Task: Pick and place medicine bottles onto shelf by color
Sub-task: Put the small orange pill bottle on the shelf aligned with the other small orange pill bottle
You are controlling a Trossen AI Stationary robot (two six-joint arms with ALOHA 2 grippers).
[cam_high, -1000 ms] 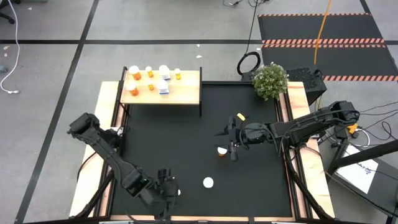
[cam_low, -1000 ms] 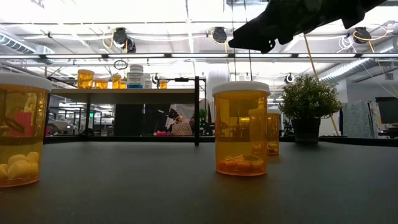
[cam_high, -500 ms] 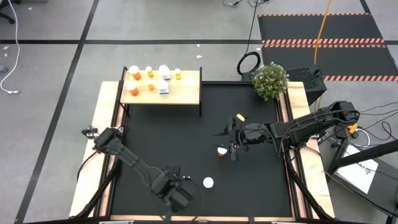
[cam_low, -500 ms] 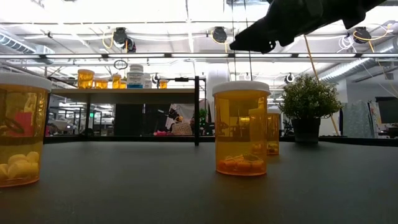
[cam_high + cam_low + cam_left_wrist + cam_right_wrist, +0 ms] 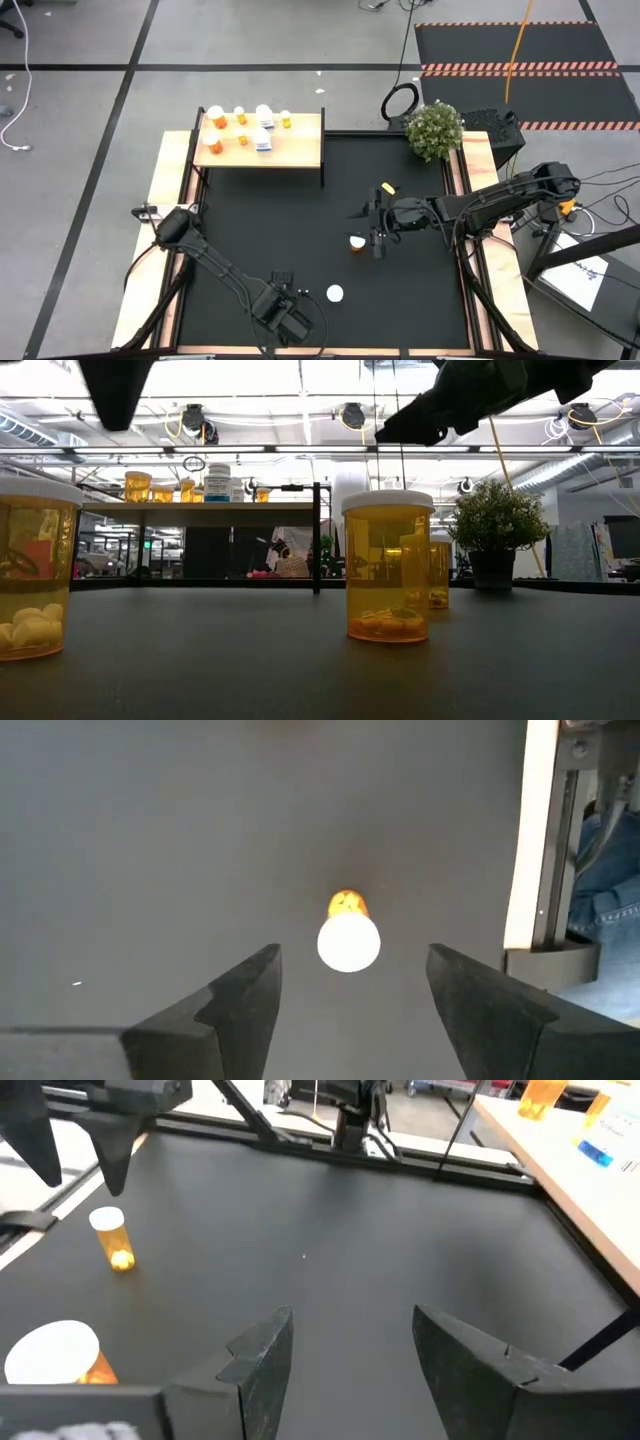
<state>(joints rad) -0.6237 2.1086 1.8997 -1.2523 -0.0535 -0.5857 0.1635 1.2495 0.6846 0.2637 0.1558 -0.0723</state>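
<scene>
**Ana:** Near the front edge of the bench, the left gripper (image 5: 296,322) hung above the black mat (image 5: 300,220) with its jaws apart and empty. Its wrist view looked straight down on a white-capped orange bottle (image 5: 348,935) standing between the two fingers (image 5: 245,995), though well below them.

**Ben:** Was that the bottle by the front edge in the high view (image 5: 335,294)?

**Ana:** It looked so, just beside the gripper. To take it well, I judged the arm should centre over the cap, come straight down, and close on the body under the cap, not on the cap's rim.

**Ben:** And the right side?

**Ana:** Farther in, toward the right edge, the right gripper (image 5: 376,238) hovered with jaws apart, holding nothing, just beside a second orange bottle (image 5: 357,243). A third one (image 5: 387,188) stood a little beyond it.

**Ben:** Where did they belong?

**Ana:** On the shelf (image 5: 300,150) at the far left corner. Orange bottles (image 5: 217,118) and white ones (image 5: 264,114) already stood there, spread over all but its right end. An orange one should go down upright among the orange, clear of its neighbours, or it could knock them.
</scene>
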